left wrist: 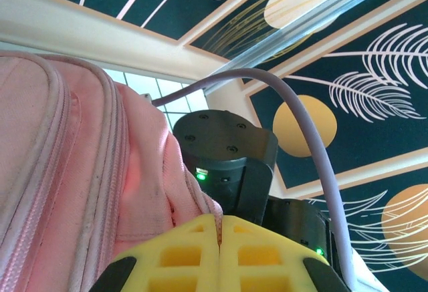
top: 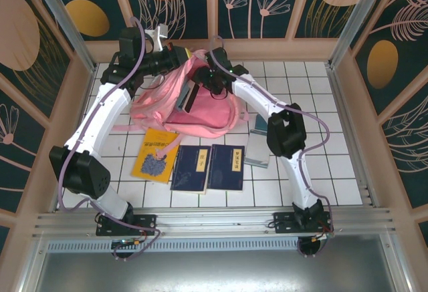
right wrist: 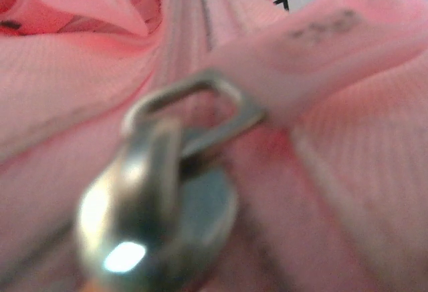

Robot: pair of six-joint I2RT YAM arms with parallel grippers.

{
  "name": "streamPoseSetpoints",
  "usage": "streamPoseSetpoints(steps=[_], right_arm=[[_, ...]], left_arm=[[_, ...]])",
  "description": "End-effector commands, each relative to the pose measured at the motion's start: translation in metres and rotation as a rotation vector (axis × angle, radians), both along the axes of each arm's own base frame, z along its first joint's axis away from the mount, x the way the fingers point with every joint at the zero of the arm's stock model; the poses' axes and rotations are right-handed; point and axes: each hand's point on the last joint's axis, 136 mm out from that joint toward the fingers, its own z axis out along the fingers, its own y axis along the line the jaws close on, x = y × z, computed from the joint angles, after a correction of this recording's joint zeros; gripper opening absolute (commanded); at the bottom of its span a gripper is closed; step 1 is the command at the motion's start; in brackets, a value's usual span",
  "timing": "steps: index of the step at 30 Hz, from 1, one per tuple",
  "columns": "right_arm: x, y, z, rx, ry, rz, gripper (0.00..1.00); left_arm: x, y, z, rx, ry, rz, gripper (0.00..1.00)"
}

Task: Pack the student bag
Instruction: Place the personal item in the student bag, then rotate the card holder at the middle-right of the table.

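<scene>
Likely packing large pink fabric backpack (top: pixel 200 115) | left hand (left wrist: pixel 219 228) clamps it (right hand (top: pixel 212 78): we cannot tell) | next: draw right hand back out.

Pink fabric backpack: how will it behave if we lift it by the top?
Likely floppy: the pink fabric backpack sags and creases on the tiled table. Probably light for its size, looking slack. Pushed, it'd likely bunch up rather than slide.
</scene>
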Motion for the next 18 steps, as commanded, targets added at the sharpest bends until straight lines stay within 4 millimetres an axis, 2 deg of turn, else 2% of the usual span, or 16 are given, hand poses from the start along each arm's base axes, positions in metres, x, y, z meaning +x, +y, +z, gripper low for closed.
streamPoseSetpoints(steps=[1, 3, 6, 9, 11, 14, 16, 18], right_arm=[[-0.011, 0.008, 0.088, 0.055, -0.229, 0.105, 0.59], [-0.025, 0.009, 0.112, 0.046, -0.312, 0.158, 0.55], [-0.060, 0.002, 0.150, 0.042, -0.474, 0.228, 0.52], [-0.096, -0.025, 0.176, 0.064, -0.596, 0.238, 0.51], [-0.115, -0.046, 0.175, 0.055, -0.635, 0.232, 0.51], [-0.144, -0.079, 0.163, 0.010, -0.696, 0.209, 0.52], [-0.154, -0.116, 0.147, -0.056, -0.698, 0.110, 0.52], [-0.155, -0.166, 0.132, -0.136, -0.655, -0.034, 0.51]], left_arm=[[-0.008, -0.004, 0.059, -0.043, -0.192, -0.043, 0.00], [-0.005, 0.002, 0.059, -0.040, -0.192, -0.025, 0.00], [-0.003, 0.013, 0.061, -0.043, -0.193, 0.003, 0.00], [-0.001, 0.022, 0.060, -0.043, -0.194, 0.033, 0.00], [-0.001, 0.025, 0.059, -0.044, -0.192, 0.038, 0.00], [-0.001, 0.028, 0.056, -0.044, -0.189, 0.046, 0.00], [0.000, 0.029, 0.052, -0.057, -0.179, 0.048, 0.00], [0.002, 0.030, 0.047, -0.058, -0.169, 0.051, 0.00]])
